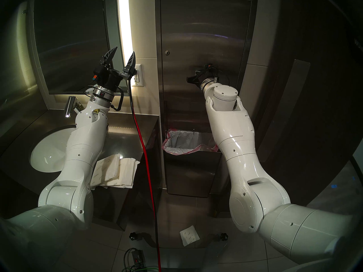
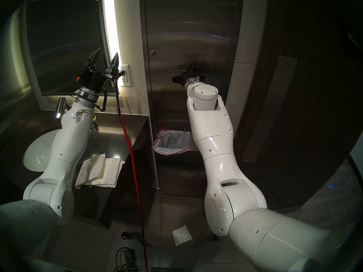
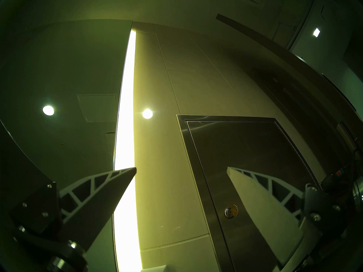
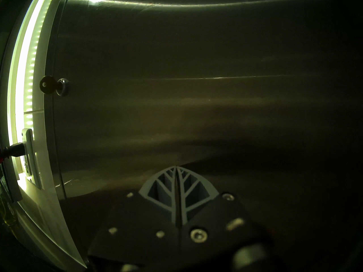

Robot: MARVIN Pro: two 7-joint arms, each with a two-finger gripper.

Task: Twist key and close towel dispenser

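Note:
The towel dispenser (image 1: 206, 36) is a tall brushed-steel wall cabinet, and its long door lies about flush with the frame. The small brass key (image 1: 167, 52) sticks in the round lock at the door's left edge. It also shows in the left wrist view (image 3: 234, 209) and the right wrist view (image 4: 46, 85). My left gripper (image 1: 125, 50) is open and empty, raised in front of the mirror, left of the key and apart from it. My right gripper (image 1: 188, 80) is shut on nothing. Its tips (image 4: 176, 167) are at the door face, below and right of the lock.
The built-in bin with a pink-edged liner (image 1: 167, 148) sits below my right arm. A red cable (image 1: 141, 138) hangs from the wall outlet (image 1: 137, 75). Folded paper towels (image 1: 115, 171) lie on the counter by the sink (image 1: 45, 155). One towel (image 1: 189, 235) lies on the floor. A dark door (image 1: 290, 100) stands at right.

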